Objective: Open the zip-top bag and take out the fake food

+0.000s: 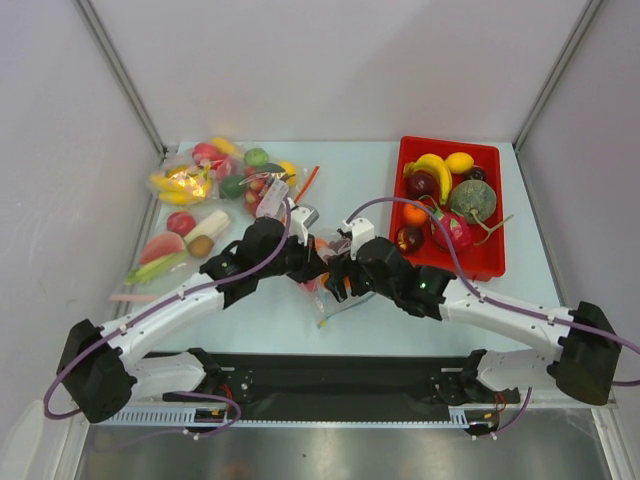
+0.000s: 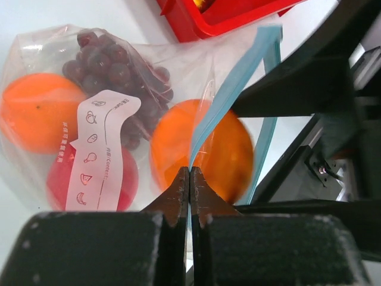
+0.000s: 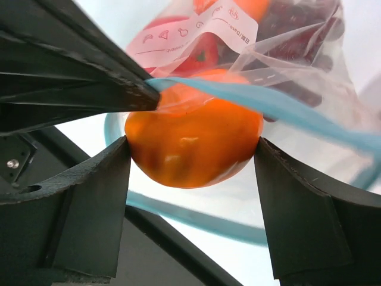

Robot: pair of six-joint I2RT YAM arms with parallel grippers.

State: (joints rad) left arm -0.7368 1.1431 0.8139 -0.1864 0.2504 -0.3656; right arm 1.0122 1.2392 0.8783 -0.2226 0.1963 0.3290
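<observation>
Overhead and wrist views, bag held open. The pale surface [image 1: 350, 180] carries a red bin [image 1: 398, 190] of loose fruit at far right and a heap of other bagged fruit [image 1: 215, 185] at far left. The left arm [image 1: 190, 300] and right arm [image 1: 500, 310] meet at mid-surface, over the zip-top bag [image 1: 333, 300], which lies between the two wrists.

The bag's body extends away from the right wrist, and its mouth faces that wrist. Inside it are the fake food items: an orange [image 3: 193, 149] at the mouth, a second orange [image 2: 38, 110] deeper in, a bunch of dark purple grapes [image 2: 113, 65] and a red fruit [image 2: 128, 179]. A white printed label [image 2: 98, 149] sits on the bag wall.

The left gripper [image 2: 189, 173] has its fingers pressed together on one lip of the blue-green zip strip [image 2: 232, 89], lifting it off the other lip. The right gripper [image 3: 193, 149] is the nearer to the fruit. Its fingers [image 3: 89, 196] stand wide, one pad against each flank of the orange at the mouth, so they appear to clasp it. The raised strip runs crosswise over the top of this orange.

The exit path probably lies straight back along the right fingers, under the raised lip.
</observation>
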